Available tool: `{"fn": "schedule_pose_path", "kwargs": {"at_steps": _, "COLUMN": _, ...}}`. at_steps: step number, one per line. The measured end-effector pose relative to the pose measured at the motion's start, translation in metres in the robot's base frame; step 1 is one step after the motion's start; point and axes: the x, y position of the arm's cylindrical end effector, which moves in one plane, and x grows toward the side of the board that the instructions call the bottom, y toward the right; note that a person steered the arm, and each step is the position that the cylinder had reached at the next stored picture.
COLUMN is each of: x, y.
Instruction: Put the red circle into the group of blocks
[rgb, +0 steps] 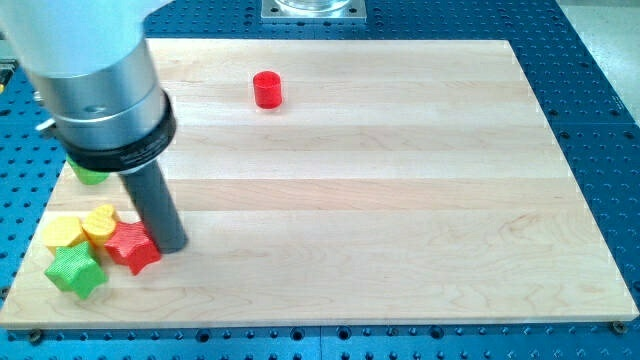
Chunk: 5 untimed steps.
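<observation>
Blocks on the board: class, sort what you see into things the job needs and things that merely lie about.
Needed: red circle; the group at the view's lower left: yellow block, yellow heart, red star, green star; my tip, beside the red star.

Lying about: green block, partly hidden; board.

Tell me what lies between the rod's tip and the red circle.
Nothing but bare board: the camera view shows no block between my tip, beside the red star, and the red circle up top.

We find the pale wooden surface (400, 180) open between the small red circle block (267, 89) and the bottom-left cluster, where our tip (170, 243) touches the red star block (133, 247).
</observation>
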Motion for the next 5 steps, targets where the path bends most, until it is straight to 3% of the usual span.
{"fn": "schedule_pose_path", "kwargs": {"at_steps": 1, "x": -0.012, "y": 0.015}}
{"fn": "schedule_pose_path", "kwargs": {"at_steps": 3, "x": -0.168, "y": 0.166}}
{"fn": "schedule_pose_path", "kwargs": {"at_steps": 4, "x": -0.232, "y": 0.189}}
{"fn": "schedule_pose_path", "kwargs": {"at_steps": 5, "x": -0.258, "y": 0.150}}
